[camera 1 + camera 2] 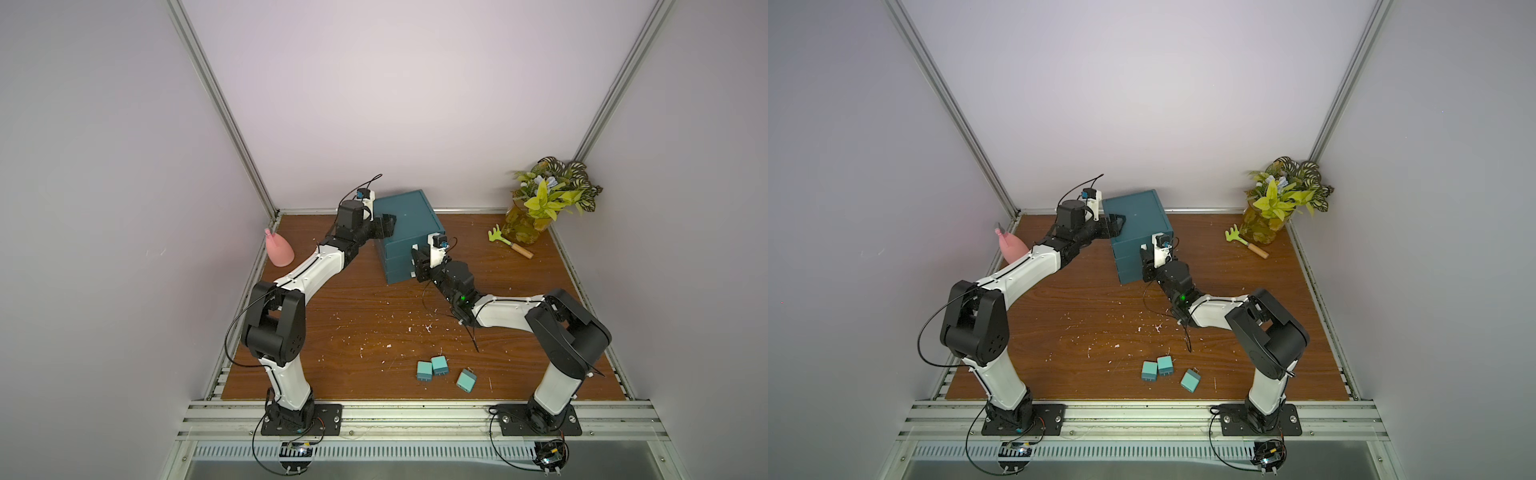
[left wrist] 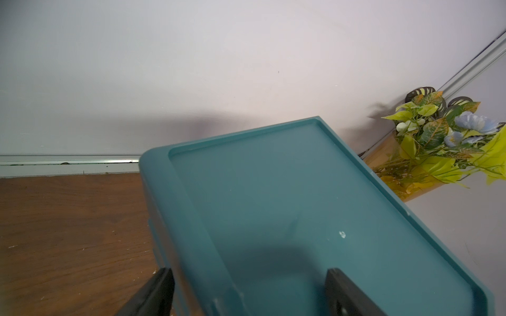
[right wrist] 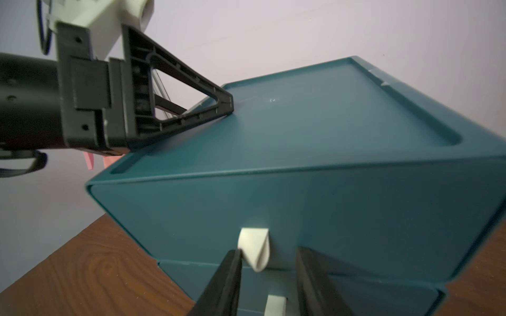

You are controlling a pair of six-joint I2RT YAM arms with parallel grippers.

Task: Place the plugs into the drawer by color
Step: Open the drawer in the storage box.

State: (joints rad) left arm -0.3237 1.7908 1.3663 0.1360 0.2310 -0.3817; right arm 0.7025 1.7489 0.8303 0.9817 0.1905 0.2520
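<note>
Your drawer (image 1: 409,232) is a dark teal cabinet standing upright at the back of the desk (image 1: 332,332), turned askew. Its three stacked fronts look shut, and each has a white tab (image 3: 254,251). You'll see three light teal plugs (image 1: 439,365) near the front edge. Two touch side by side, and the third plug (image 1: 466,380) lies just beside them, angled.

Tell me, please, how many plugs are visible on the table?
3, all teal-green, near the table's front edge: first plug and second plug side by side, third plug apart, nearer the right arm. Others may be hidden in the cabinet.
</note>
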